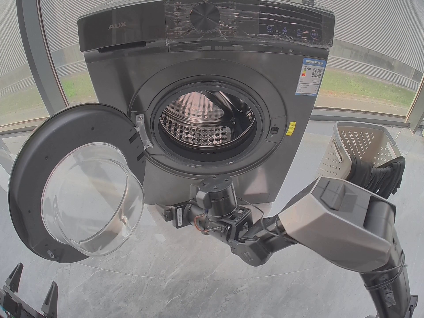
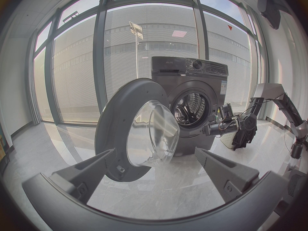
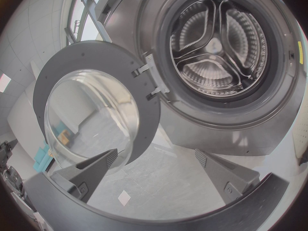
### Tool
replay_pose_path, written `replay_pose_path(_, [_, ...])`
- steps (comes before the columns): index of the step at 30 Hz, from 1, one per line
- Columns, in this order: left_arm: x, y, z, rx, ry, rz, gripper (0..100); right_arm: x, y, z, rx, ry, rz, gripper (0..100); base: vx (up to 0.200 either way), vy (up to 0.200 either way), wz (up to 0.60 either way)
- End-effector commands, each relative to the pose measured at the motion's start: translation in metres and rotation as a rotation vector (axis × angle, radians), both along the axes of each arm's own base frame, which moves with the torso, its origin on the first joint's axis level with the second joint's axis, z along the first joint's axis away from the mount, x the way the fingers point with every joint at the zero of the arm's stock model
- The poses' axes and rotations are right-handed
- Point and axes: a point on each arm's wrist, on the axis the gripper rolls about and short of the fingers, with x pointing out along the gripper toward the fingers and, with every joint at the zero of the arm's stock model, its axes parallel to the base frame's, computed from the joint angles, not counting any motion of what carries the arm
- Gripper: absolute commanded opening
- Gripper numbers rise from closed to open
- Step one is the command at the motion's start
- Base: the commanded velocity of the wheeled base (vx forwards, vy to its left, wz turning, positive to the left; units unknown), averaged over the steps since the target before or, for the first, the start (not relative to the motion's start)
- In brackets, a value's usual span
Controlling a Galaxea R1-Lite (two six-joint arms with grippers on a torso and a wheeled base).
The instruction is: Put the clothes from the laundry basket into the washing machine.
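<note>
- So, my right gripper [image 3: 157, 159] sits low just in front of the washing machine [image 1: 203, 111], fingers apart, facing the drum [image 3: 218, 48].
- My left gripper [image 2: 154, 159] is spread wide too, low down near the swung-open door [image 1: 75, 182].
- Dark clothes [image 1: 382, 173] hang over the rim of the white laundry basket [image 1: 357, 144], just right of the machine.

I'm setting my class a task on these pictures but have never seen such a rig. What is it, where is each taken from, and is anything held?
It is a two-armed robot on wheels. One picture looks down from its head; the other two look out from its wrists. On the floor stands a washing machine, its door swung open, its drum empty. Beside it a laundry basket holds dark clothes. The left gripper and right gripper are both open, holding nothing.
</note>
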Motion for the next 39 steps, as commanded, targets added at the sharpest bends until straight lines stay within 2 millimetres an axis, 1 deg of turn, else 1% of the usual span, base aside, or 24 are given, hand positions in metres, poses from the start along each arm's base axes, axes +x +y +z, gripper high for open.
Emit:
replay_pose_path(1, [0.0,0.0,-0.005,0.0,-0.002,0.0,100,-0.003,-0.039,0.041,0.019,-0.033,-0.052,100,0.0,0.0,0.0])
replay_pose_path(3, [0.0,0.0,-0.005,0.0,-0.002,0.0,100,-0.007,-0.056,0.054,0.013,-0.036,-0.077,100,0.0,0.0,0.0])
replay_pose_path(7, [0.0,0.0,-0.005,0.0,-0.002,0.0,100,-0.02,-0.106,0.081,0.003,-0.126,-0.144,100,0.0,0.0,0.0])
replay_pose_path(9, [0.0,0.0,-0.005,0.0,-0.002,0.0,100,-0.028,-0.132,0.089,-0.013,-0.199,-0.179,100,0.0,0.0,0.0])
replay_pose_path(11, [0.0,0.0,-0.005,0.0,-0.002,0.0,100,-0.038,-0.163,0.097,-0.035,-0.257,-0.224,100,0.0,0.0,0.0])
replay_pose_path(12, [0.0,0.0,-0.005,0.0,-0.002,0.0,100,-0.042,-0.174,0.099,-0.043,-0.267,-0.243,100,0.0,0.0,0.0])
replay_pose_path(13, [0.0,0.0,-0.005,0.0,-0.002,0.0,100,-0.048,-0.192,0.104,-0.049,-0.276,-0.274,100,0.0,0.0,0.0])
replay_pose_path(14, [0.0,0.0,-0.005,0.0,-0.002,0.0,100,-0.054,-0.204,0.107,-0.051,-0.28,-0.296,100,0.0,0.0,0.0])
replay_pose_path(15, [0.0,0.0,-0.005,0.0,-0.002,0.0,100,-0.057,-0.21,0.109,-0.051,-0.281,-0.307,100,0.0,0.0,0.0])
replay_pose_path(16, [0.0,0.0,-0.005,0.0,-0.002,0.0,100,-0.067,-0.231,0.115,-0.054,-0.287,-0.35,100,0.0,0.0,0.0])
replay_pose_path(17, [0.0,0.0,-0.005,0.0,-0.002,0.0,100,-0.073,-0.242,0.119,-0.052,-0.294,-0.373,100,0.0,0.0,0.0])
replay_pose_path(18, [0.0,0.0,-0.005,0.0,-0.002,0.0,100,-0.075,-0.245,0.121,-0.051,-0.299,-0.381,100,0.0,0.0,0.0])
replay_pose_path(19, [0.0,0.0,-0.005,0.0,-0.002,0.0,100,-0.086,-0.265,0.128,-0.053,-0.32,-0.433,100,0.0,0.0,0.0])
replay_pose_path(21, [0.0,0.0,-0.005,0.0,-0.002,0.0,100,-0.096,-0.28,0.134,-0.062,-0.346,-0.471,100,0.0,0.0,0.0])
replay_pose_path(22, [0.0,0.0,-0.005,0.0,-0.002,0.0,100,-0.108,-0.294,0.138,-0.071,-0.361,-0.504,100,0.0,0.0,0.0])
replay_pose_path(25, [0.0,0.0,-0.005,-0.002,-0.002,0.0,100,-0.13,-0.314,0.137,-0.089,-0.38,-0.541,100,0.0,0.0,0.0])
replay_pose_path(27, [0.0,0.0,-0.005,-0.002,-0.002,0.0,100,-0.141,-0.319,0.136,-0.098,-0.39,-0.548,100,0.0,0.0,0.0])
replay_pose_path(28, [0.0,0.0,-0.004,-0.003,-0.003,0.0,100,-0.15,-0.323,0.136,-0.1,-0.397,-0.556,100,0.0,0.0,0.0])
replay_pose_path(35, [0.0,0.0,-0.005,-0.006,-0.001,0.0,100,-0.193,-0.333,0.131,-0.081,-0.433,-0.566,100,0.0,0.0,0.0])
replay_pose_path(37, [0.0,0.0,-0.005,-0.006,-0.001,0.0,100,-0.206,-0.336,0.126,-0.082,-0.435,-0.568,100,0.0,0.0,0.0])
replay_pose_path(39, [0.0,0.0,-0.005,-0.006,-0.001,0.0,100,-0.219,-0.341,0.114,-0.098,-0.418,-0.571,100,0.0,0.0,0.0])
